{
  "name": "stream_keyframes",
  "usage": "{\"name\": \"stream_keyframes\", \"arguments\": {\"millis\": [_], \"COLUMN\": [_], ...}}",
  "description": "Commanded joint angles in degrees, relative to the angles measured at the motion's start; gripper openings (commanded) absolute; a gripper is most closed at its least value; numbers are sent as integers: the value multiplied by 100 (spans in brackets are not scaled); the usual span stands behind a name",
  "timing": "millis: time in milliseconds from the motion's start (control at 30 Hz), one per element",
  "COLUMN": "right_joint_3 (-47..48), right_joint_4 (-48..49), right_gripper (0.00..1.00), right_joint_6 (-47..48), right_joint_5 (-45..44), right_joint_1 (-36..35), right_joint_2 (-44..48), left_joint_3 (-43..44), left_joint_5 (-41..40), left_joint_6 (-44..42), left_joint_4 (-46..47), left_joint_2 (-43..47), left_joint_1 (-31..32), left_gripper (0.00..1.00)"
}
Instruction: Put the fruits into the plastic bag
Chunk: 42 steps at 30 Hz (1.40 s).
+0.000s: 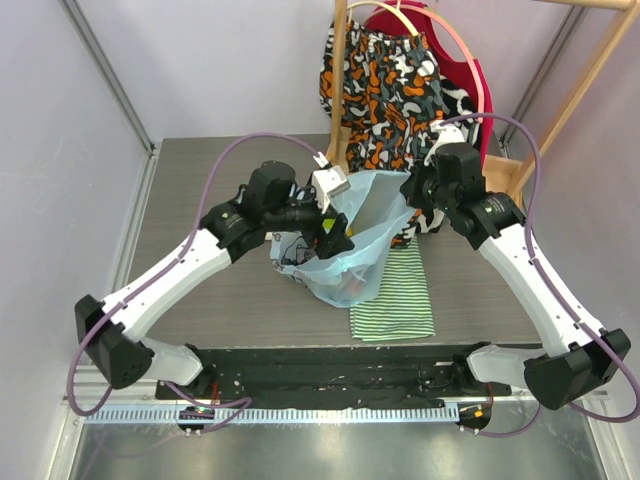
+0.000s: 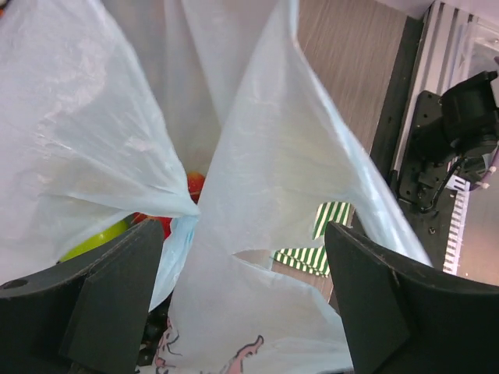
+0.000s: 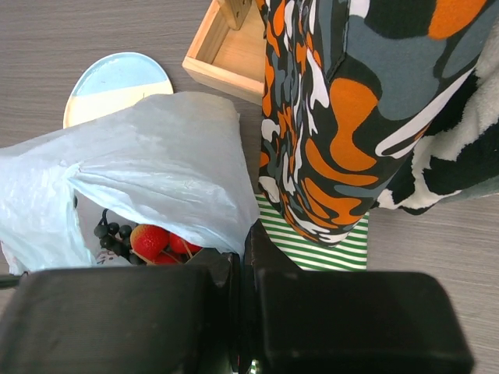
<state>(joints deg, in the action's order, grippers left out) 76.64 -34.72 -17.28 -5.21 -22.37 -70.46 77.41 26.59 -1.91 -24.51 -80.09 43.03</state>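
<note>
Right gripper (image 3: 240,274) held the bag (image 3: 156,148) up by its right rim; the left gripper (image 2: 243,253) stood in the mouth.
The right one's fingers were pressed together on the film, seemingly to keep that side lifted. The left one's stood wide apart astride a fold, gripping nothing, likely to keep the opening wide. The bag sat mid-table against the striped cloth (image 3: 320,243), with strawberries (image 3: 150,238), grapes (image 3: 113,232) and the apple (image 2: 93,240) already inside, so loading looked well along.
</note>
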Motion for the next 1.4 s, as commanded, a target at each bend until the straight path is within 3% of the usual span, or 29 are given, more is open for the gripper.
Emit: {"name": "stream_keyframes", "arguments": {"millis": [0,167,267,500,667,767,800,833,867,900,933,967,1000,1033,1100,1167,1367], "right_joint_3": [290,246,255,211,220,281,299,307,325,360,378,395,422,422,431,422,-43], "right_joint_4": [317,369,369,413,422,422,413,405,387,352,326,308,291,282,282,273,325], "right_gripper": [1,1,1,1,1,3,4,6,12,17,23,38,47,62,73,81,90], "right_joint_6": [-30,-74,-74,-109,-100,-109,-109,-109,-109,-109,-118,-109,-118,-127,-135,-170,-626], "right_joint_5": [-6,73,73,108,134,161,178,161,178,231,275,336,450,677,916,1433,3347], "right_joint_1": [-4,-4,-13,-4,-13,-4,-13,-4,-13,-13,-13,-4,-4,-4,-4,-13,-22], "right_joint_2": [-12,-30,-21,-3,-47,-47,-12,31,49,76,145,181,225,364,506,690,937], "left_joint_3": [196,-445,-551,-542,-481,-411,-341,-210,-113,-33,37,177,231,301,477,573,609], "left_joint_5": [-39,-1951,-2569,-3317,-3301,-3318,-3335,-3344,-3344,-3318,-3301,-3196,-3117,-3003,-2520,-2160,-1069], "left_joint_6": [-195,-318,-476,-767,-714,-741,-749,-732,-662,-609,-556,-399,-302,-188,145,498,1359], "left_joint_4": [-370,201,280,517,1017,1177,1151,1116,1028,993,957,931,913,887,790,659,746], "left_joint_2": [563,995,987,496,152,-102,-259,-331,-392,-454,-515,-542,-560,-586,-630,-718,-771], "left_joint_1": [-13,-13,-13,-13,-13,-13,-13,-22,-48,-66,-92,-127,-223,-303,-565,-760,-1296], "left_gripper": [89,91,92,93,92,76,58,49,40,20,11,3,0,0,0,0,0]}}
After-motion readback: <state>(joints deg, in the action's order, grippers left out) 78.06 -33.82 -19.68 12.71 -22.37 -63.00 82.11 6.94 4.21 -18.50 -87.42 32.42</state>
